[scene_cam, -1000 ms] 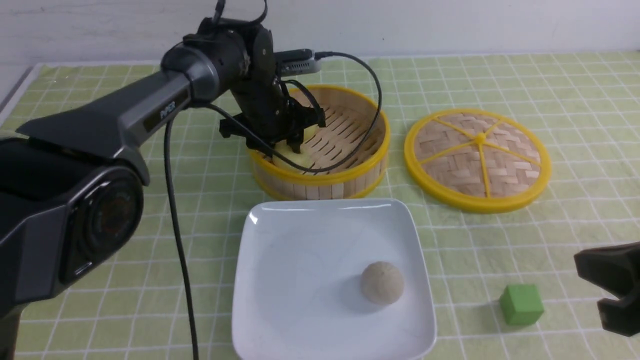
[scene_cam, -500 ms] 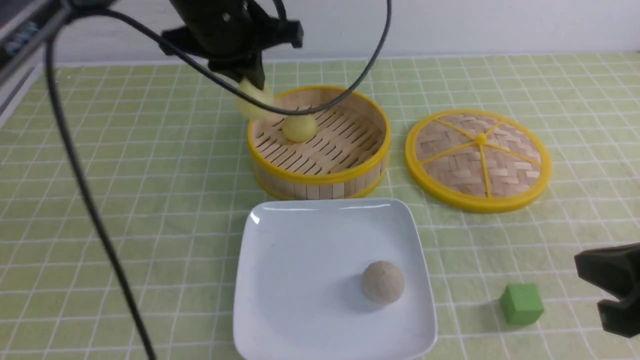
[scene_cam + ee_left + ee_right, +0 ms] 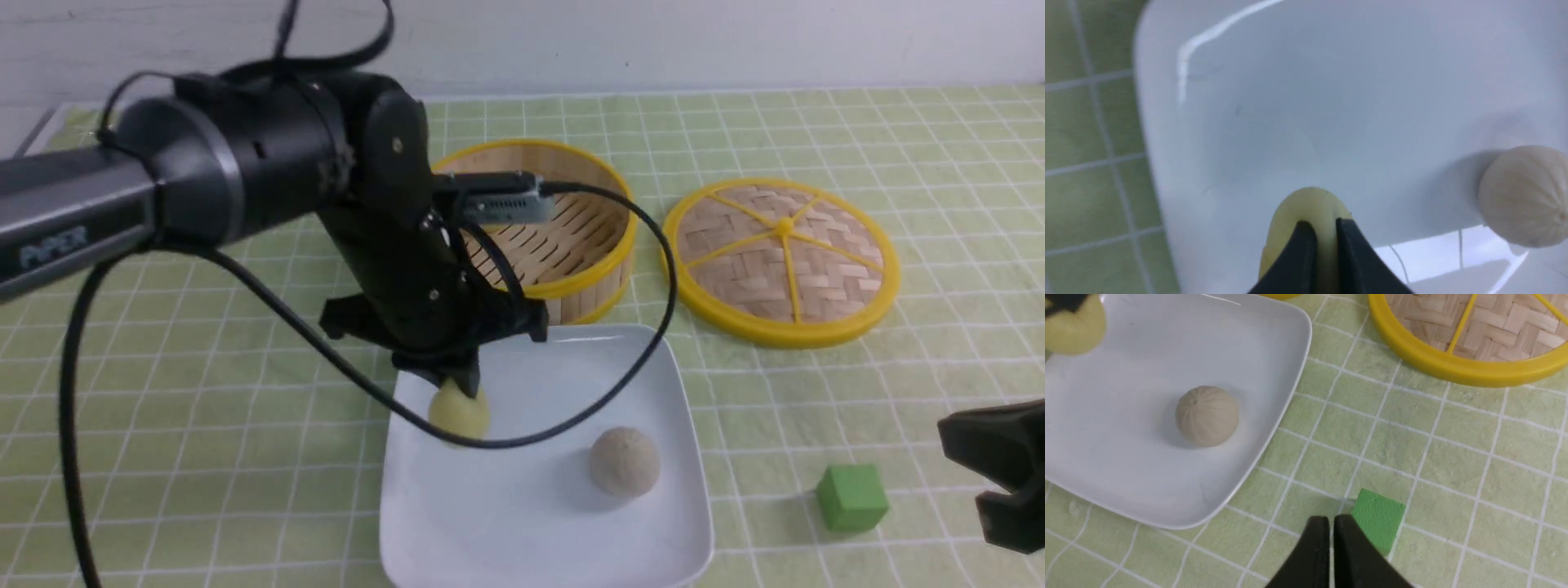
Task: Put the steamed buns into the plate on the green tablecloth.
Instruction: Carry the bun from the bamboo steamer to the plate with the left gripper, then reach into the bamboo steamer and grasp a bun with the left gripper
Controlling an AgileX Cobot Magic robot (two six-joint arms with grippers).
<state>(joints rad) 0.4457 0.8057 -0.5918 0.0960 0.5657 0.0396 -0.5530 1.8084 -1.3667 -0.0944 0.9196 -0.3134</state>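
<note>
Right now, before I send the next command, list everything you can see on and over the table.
Pale yellow round steamed bun: one, pale yellow, gripped over the plate's left part.
Greyish-white round steamed bun: one, greyish-white, lying in the plate, right of centre.
Glossy white square plate: one, white, mid-table, nearest the robot.
Round bamboo steamer basket with yellow rim: one, tan and yellow, behind the plate; inside partly hidden by the left arm.
Round woven bamboo lid: one, tan and yellow, flat on the cloth right of the basket.
Small green cube: one, green, on the cloth right of the plate.
Light green grid-lined tablecloth: one, covers the table.
Left claw: black, shut on the yellow bun.
Right claw: black, shut, empty, beside the cube.
</note>
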